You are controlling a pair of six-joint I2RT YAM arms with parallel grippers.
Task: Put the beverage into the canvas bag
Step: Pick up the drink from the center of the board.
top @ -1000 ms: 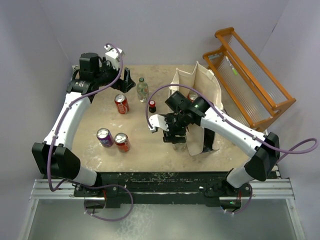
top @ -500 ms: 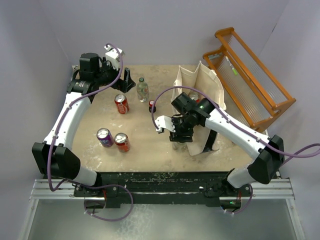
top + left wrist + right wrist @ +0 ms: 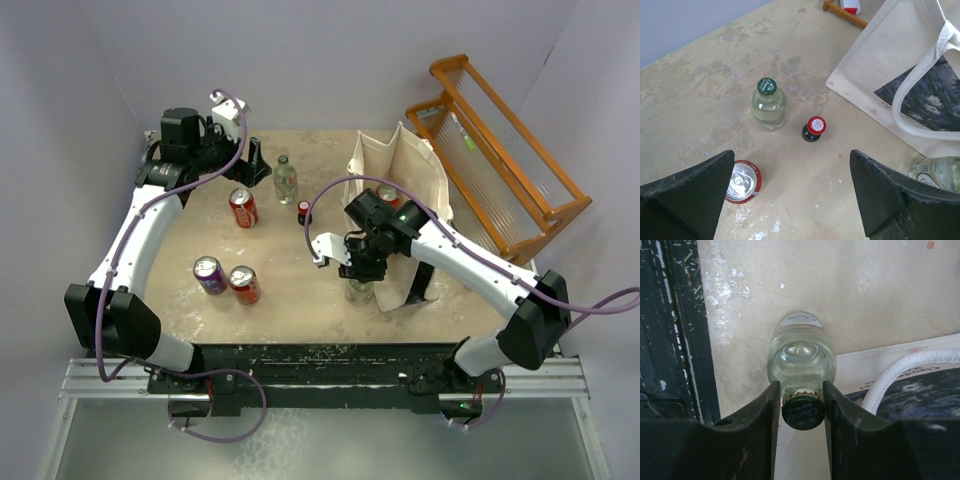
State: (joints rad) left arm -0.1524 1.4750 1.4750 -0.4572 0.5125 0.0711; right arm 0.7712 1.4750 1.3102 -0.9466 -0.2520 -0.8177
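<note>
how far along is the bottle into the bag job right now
Done: the right gripper sits at the clear bottle, jaws pressed on both sides of its green cap. In hand: that grip, with the bottle standing on the table beside the canvas bag. Left: lifting it and lowering it into the bag.
</note>
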